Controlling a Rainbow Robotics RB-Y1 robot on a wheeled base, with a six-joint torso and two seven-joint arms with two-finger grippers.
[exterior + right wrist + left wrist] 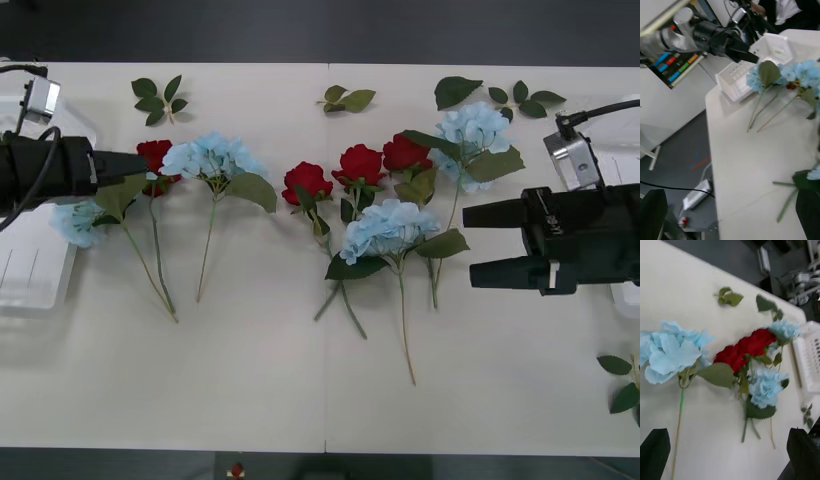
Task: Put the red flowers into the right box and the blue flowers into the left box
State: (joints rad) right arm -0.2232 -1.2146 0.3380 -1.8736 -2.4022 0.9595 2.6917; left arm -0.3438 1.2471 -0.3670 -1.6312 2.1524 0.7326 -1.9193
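Red flowers lie on the white table: one (155,155) at the left and three (307,180) (360,163) (405,152) in the middle. Blue flowers (75,222) (210,155) (385,228) (475,128) lie among them. My left gripper (135,165) is open, its black tip beside the leftmost rose and above a blue flower's leaf; the right wrist view shows it (747,56) before the left box (771,48). My right gripper (468,245) stands open just right of the middle cluster, holding nothing. The left box (30,280) and the right box (630,300) sit at the table's ends.
Loose green leaf sprigs lie along the far edge (160,98) (347,98) (455,90) (525,98) and at the near right (625,385). The near edge of the table (250,380) is mostly bare. Long stems point toward the front edge.
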